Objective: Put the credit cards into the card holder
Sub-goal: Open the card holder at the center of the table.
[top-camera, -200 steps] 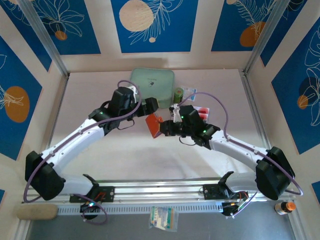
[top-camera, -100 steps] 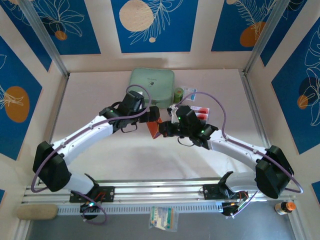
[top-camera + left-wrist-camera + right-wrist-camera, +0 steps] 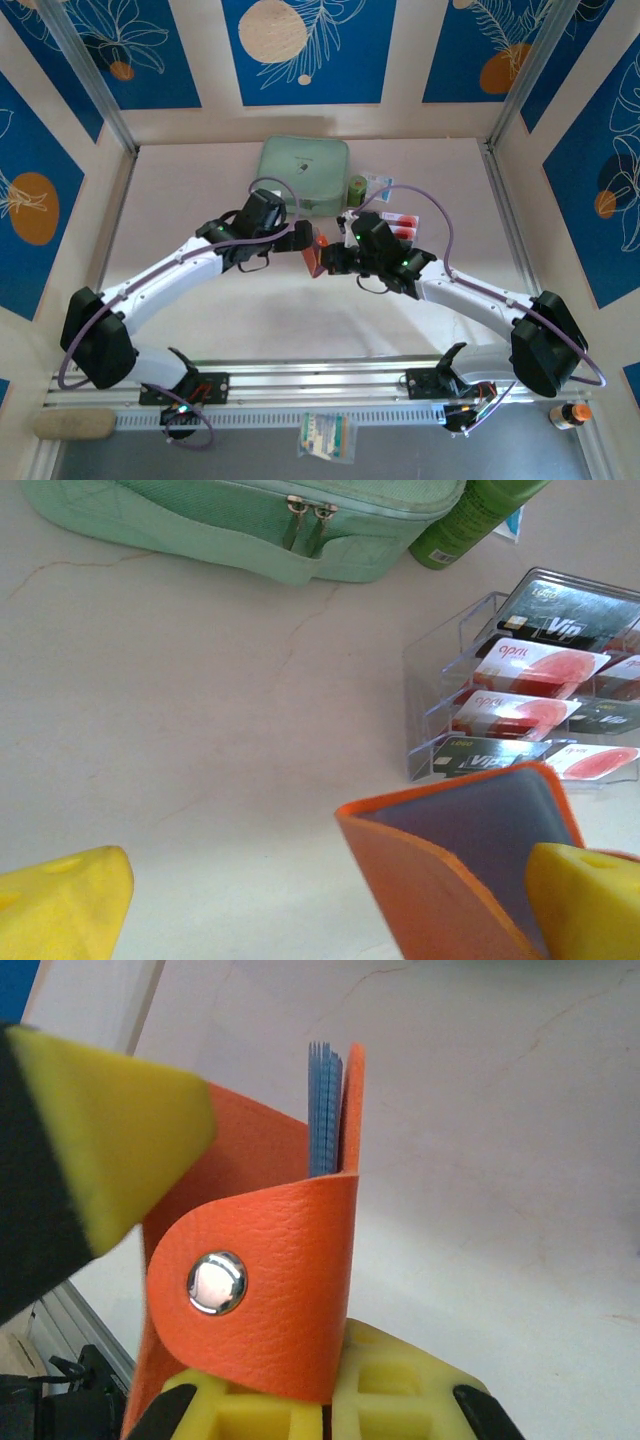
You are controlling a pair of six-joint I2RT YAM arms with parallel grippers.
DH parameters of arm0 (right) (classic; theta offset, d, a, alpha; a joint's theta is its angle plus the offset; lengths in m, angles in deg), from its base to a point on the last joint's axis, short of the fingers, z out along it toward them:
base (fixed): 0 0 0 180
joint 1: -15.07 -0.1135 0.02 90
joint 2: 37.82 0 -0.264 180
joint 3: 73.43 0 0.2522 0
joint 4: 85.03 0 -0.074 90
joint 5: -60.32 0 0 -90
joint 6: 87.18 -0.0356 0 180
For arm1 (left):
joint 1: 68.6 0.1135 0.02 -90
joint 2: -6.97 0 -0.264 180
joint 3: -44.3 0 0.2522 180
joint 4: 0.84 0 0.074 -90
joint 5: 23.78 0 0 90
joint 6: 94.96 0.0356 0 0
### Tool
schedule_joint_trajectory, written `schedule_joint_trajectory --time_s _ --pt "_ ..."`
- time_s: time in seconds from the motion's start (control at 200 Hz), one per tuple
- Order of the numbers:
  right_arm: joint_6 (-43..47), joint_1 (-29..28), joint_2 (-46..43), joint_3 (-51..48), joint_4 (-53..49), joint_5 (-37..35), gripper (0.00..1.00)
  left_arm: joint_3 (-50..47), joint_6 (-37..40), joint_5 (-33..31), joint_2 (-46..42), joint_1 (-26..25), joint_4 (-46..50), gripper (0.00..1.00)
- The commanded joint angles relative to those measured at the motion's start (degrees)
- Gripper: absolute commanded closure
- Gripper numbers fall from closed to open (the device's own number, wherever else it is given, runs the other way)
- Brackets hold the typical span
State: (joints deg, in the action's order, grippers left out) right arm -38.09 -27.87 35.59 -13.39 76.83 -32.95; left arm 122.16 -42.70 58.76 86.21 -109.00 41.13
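Pale surface [image 3: 180, 700], blue-panelled walls around it. Your right end effector [image 3: 250, 1400] is clamped tight on the card holder [image 3: 270, 1250], standing it on edge above the surface. Your left end effector [image 3: 305, 238] is spread wide and grips nothing, with the holder's flap between its fingers. The credit cards [image 3: 530, 670] lie in the clear tray [image 3: 420, 680] just beyond. Judgement: opening step; next, close on the flap squarely and spread the pockets.

Both arms are stretched inward, wrists set close together.
The left gripper [image 3: 303, 238] is spread wide; the right gripper [image 3: 330, 262] is clamped on the card holder [image 3: 270, 1250].
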Motion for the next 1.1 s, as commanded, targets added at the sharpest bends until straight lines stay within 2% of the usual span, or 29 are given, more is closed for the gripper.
schedule_joint_trajectory --time_s 0.0,0.335,0.525,0.77,1.095 --pt "-1.43 0.79 -0.65 -0.98 1.09 -1.72 1.00 -2.51 2.04 -1.76 -2.71 -0.14 2.55 0.00" --pt "-6.06 1.64 -1.19 -5.33 3.65 -1.83 1.00 -8.67 5.48 -2.36 -4.89 0.24 5.06 0.00" --pt "-11.99 0.43 -0.53 -9.27 7.98 -3.29 1.00 -7.82 9.30 -2.91 -0.63 0.25 6.93 0.00" --pt "-18.09 -3.64 2.18 -12.11 11.29 -9.68 1.00 -7.56 12.47 -3.65 4.85 0.15 6.60 0.00" --pt "-18.54 -9.76 6.19 -9.29 8.85 -18.01 1.00 -4.84 12.58 -6.41 -3.62 0.16 7.57 0.00"
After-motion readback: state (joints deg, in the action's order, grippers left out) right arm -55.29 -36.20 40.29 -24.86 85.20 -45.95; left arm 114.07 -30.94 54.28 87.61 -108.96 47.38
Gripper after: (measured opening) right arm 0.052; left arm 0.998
